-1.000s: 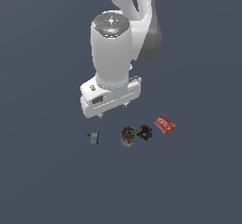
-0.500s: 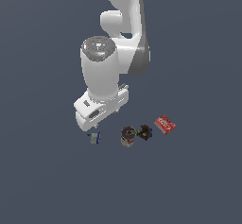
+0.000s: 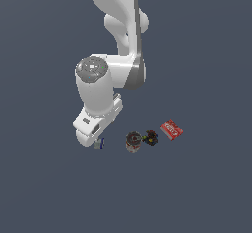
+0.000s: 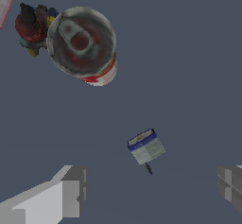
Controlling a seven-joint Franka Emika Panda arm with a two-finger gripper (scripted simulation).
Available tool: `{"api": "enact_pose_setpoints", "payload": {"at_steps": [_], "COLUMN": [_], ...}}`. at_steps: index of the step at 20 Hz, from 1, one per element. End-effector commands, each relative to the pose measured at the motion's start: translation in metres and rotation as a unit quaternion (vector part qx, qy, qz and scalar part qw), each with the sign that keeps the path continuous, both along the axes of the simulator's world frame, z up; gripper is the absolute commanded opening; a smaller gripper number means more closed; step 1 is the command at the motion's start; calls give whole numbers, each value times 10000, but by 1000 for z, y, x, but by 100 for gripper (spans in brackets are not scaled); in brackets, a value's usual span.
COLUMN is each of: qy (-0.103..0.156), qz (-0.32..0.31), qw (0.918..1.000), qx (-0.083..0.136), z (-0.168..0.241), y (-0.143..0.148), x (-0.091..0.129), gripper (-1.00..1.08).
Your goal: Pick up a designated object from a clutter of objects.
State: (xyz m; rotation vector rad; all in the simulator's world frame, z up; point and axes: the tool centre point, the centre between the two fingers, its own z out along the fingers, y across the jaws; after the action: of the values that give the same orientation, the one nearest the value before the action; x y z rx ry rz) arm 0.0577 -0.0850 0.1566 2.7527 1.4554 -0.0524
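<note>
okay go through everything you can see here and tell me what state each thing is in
gripper: open, fingers either side of the grey-white piece, not touching it.
grey-white piece: lying free on the floor, blue band at one end.
can: upright, closed.
multicoloured lump: touching the can.
red packet: flat, apart.

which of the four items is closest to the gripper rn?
The grey-white piece with the blue band, lying between the open gripper's fingers; can, multicoloured lump and red packet lie farther off.
</note>
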Motion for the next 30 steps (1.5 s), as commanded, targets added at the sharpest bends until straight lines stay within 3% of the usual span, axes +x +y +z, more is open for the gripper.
{"api": "enact_pose_setpoints", "payload": {"at_steps": [1,9,18,30], "qy": [7,18,1,-26], "qz": [301,1233,2171,2719], "qw": [9995,9923,9760,9621], "qx": [16,81,162,214], "z": [-10,-42,-74,-94], "y": [-7,-27,-47,-57], "x": [1,2,2,0], "gripper": [100,100,100,100]}}
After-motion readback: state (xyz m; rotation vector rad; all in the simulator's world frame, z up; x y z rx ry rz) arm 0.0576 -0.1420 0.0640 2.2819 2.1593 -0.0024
